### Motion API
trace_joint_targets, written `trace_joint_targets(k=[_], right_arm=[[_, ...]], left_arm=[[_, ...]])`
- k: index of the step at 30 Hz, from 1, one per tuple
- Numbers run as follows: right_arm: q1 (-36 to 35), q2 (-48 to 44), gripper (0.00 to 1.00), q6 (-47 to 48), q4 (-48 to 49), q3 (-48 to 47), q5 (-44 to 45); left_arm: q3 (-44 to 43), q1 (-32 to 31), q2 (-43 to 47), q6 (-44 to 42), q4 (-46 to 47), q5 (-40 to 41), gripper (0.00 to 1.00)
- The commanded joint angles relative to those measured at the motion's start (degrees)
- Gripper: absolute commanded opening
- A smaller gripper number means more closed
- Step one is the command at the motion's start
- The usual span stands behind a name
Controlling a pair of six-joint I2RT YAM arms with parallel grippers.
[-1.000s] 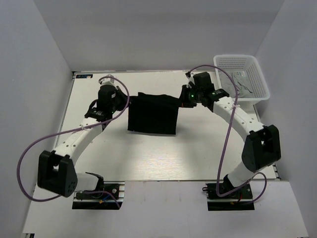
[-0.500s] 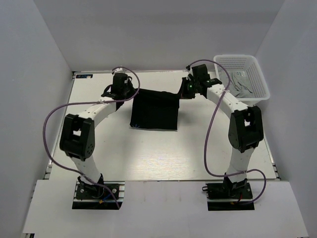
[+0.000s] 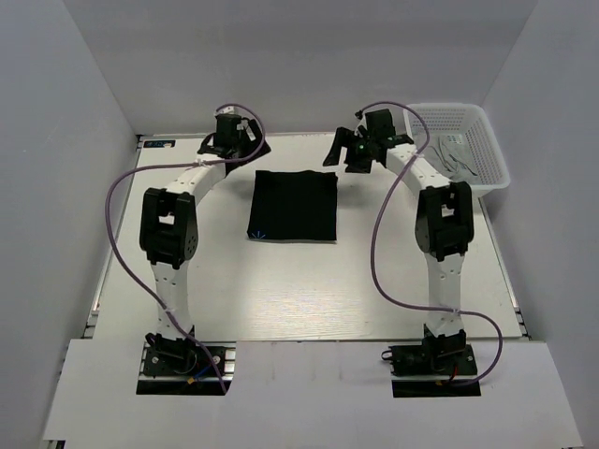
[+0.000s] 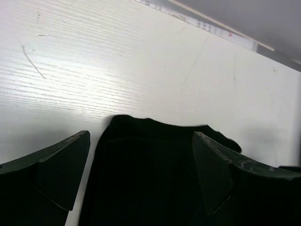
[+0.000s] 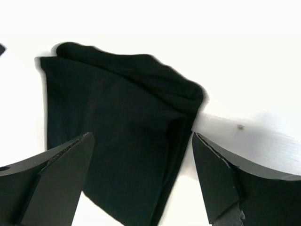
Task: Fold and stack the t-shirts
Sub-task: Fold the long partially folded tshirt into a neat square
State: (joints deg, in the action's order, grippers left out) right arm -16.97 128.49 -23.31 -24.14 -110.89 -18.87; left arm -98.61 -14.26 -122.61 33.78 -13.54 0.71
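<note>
A black t-shirt (image 3: 293,207) lies folded into a flat rectangle on the white table (image 3: 281,290), toward its far side. My left gripper (image 3: 251,142) hovers just beyond the shirt's far left corner. It is open, and the left wrist view shows the black t-shirt (image 4: 150,155) beneath the gripper (image 4: 141,174), not pinched. Above the far right corner my right gripper (image 3: 339,152) is open too; the folded black cloth (image 5: 117,113) lies below the gripper (image 5: 141,183). Some light grey cloth (image 3: 458,155) lies in the basket.
A white mesh basket (image 3: 487,140) stands at the table's far right corner, close to the right arm. Both arms stretch far forward along the table's sides. White walls enclose the table on three sides.
Both arms carried the shirt's near edge toward the far side, folding it over. Both grippers have opened and let go, and the shirt now lies flat.
</note>
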Motion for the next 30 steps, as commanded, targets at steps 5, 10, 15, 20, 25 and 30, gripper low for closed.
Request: trace_joint_targets(k=[5,10,15,20,25,30], right_arm=[[-1.31,-18.88,0.9,0.02,14.56,20.44,-10.21],[-3.5,-15.64,0.9,0.81,16.92,20.1,-14.78],[-2.63,-6.36,0.9,-2.26,20.09,14.31,-14.54],[-0.62,3.25,0.9,-5.25,23.42,8.5,-14.18],[1.59,11.85,0.9,-9.3,26.35,5.08,-15.75],[1.51,9.96,0.9,-5.0,21.51,3.49,-17.34]], left_arm=[[9.9,-1.21,10.01,-4.69,3.41,-12.82,1.0],[11.42,-1.73,7.83,-5.21,8.26,-20.48,1.0],[1.07,-1.21,-2.62,-7.41,4.06,-23.65,1.0],[-1.32,-0.06,-9.48,-7.41,2.99,-24.44,1.0],[-1.32,0.46,-12.12,-7.94,2.99,-23.82,1.0],[-5.97,1.52,-10.47,-10.04,0.01,-26.9,1.0]])
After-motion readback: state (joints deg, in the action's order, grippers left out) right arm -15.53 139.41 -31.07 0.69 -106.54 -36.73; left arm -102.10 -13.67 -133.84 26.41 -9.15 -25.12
